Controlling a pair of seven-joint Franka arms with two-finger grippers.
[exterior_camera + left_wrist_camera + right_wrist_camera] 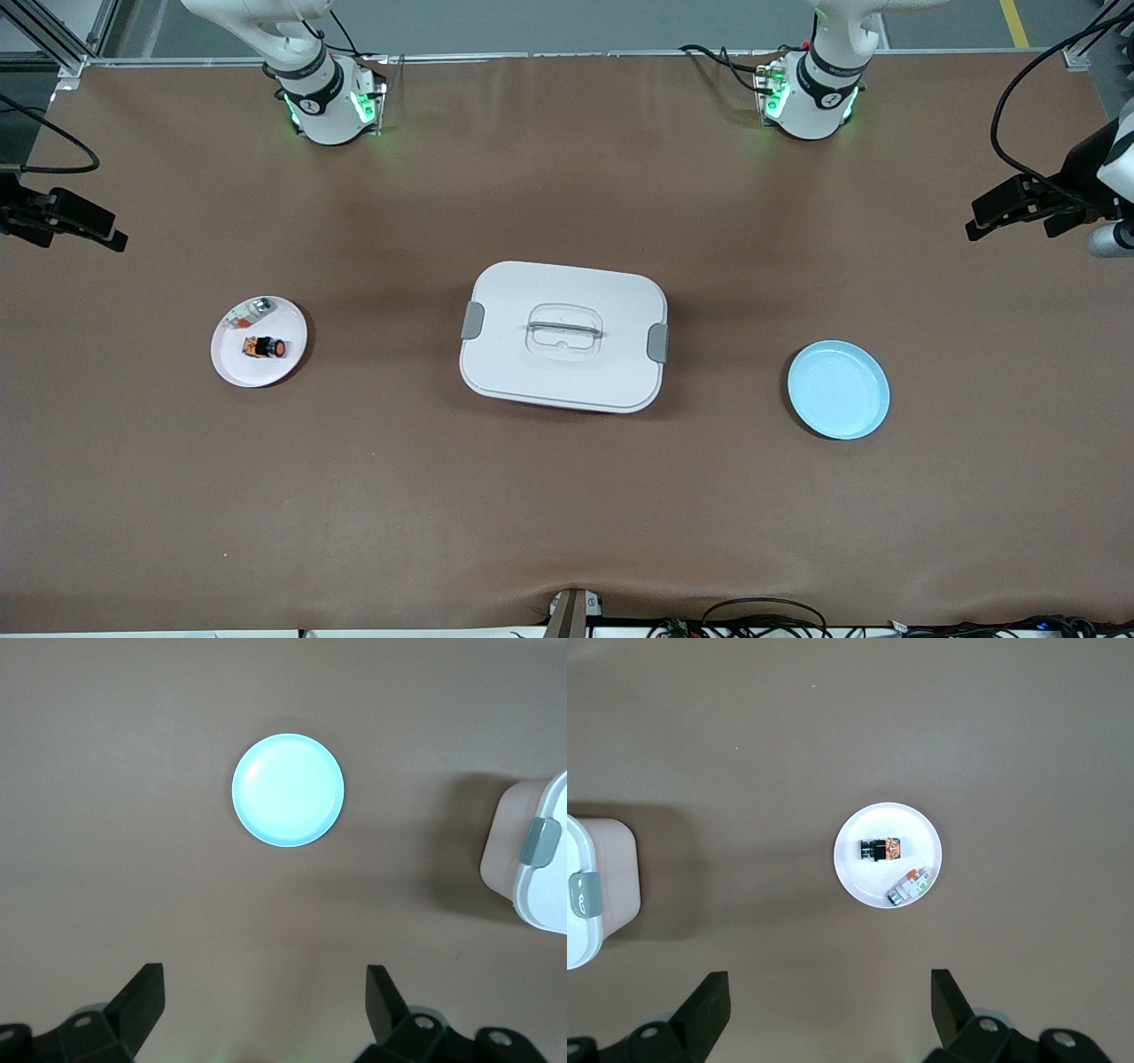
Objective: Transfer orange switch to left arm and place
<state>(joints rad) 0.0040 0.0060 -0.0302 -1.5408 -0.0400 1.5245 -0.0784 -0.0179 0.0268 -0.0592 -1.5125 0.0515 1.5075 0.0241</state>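
The orange switch (pixel 266 347) lies on its side on a small pink plate (pixel 232 368) toward the right arm's end of the table. It also shows in the right wrist view (pixel 881 850). The white box (pixel 505 354) stands at the table's middle, its corner in both wrist views (pixel 540 895) (pixel 585 930). My right gripper (pixel 830 992) is open and empty, high over the table beside the pink plate (pixel 850 873); it shows at the front view's edge (pixel 106 235). My left gripper (pixel 266 992) is open and empty, high over the table beside the blue plate; it shows at the front view's other edge (pixel 983 221).
A small whitish-grey piece (pixel 251 312) with a red mark shares the pink plate, also seen in the right wrist view (pixel 911 887). An empty blue plate (pixel 837 390) (pixel 288 790) lies toward the left arm's end. Brown table surface surrounds everything.
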